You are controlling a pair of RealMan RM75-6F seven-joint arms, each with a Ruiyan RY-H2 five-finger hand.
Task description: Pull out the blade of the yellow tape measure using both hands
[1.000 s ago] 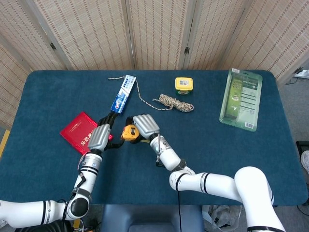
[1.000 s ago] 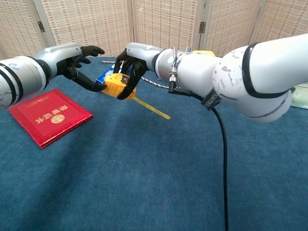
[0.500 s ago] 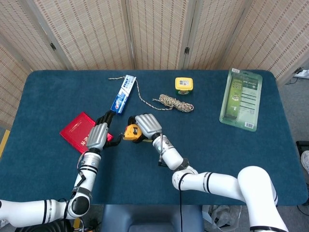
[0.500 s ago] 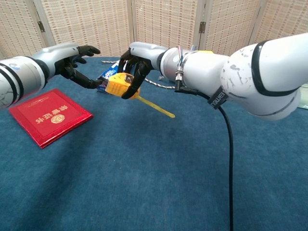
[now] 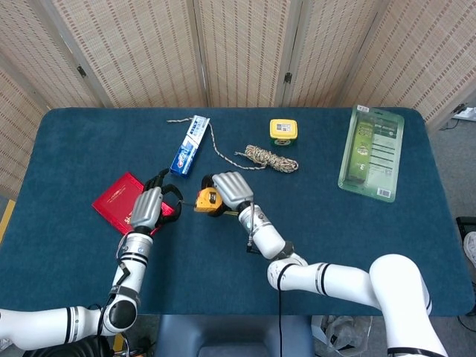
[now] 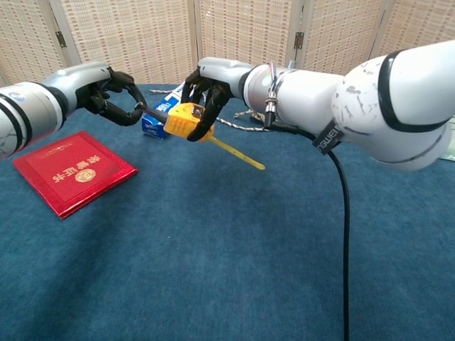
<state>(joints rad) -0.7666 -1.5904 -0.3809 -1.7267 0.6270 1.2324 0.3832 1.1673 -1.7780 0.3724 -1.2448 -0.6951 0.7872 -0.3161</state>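
Blue felt tabletop point(image 5: 74, 149) fills both views; we work from its near edge toward the screens. Nearest the robot we note its two hands, raised over the near-left part of the cloth. The right hand point(image 6: 206, 89) has its dark fingers point(image 6: 212, 114) wrapped over the yellow plastic tape measure case point(image 6: 183, 119), which hangs clear of the table between the two hands. From the case a short length of yellow blade point(image 6: 238, 151) slopes down to the right in the chest view, its tip free. On the other side we see a thin dark strap point(image 6: 153, 112) running from the case toward the left hand point(image 6: 114, 92), whose thumb and fingers are curled into a ring; we cannot tell whether they pinch the strap's end. Just beside the left hand, a flat red booklet with gold lettering point(image 6: 71, 170) lies on the cloth. Further back we record a blue-and-white toothpaste box point(image 5: 190, 143), lying at a slant. To its right is a coiled speckled cord point(image 5: 266, 158), with a loose tail trailing back past the box. Beyond the coil sits a small green tub with a yellow lid. Far right, a long green blister pack point(image 5: 372, 152) lies flat, well apart from the hands.
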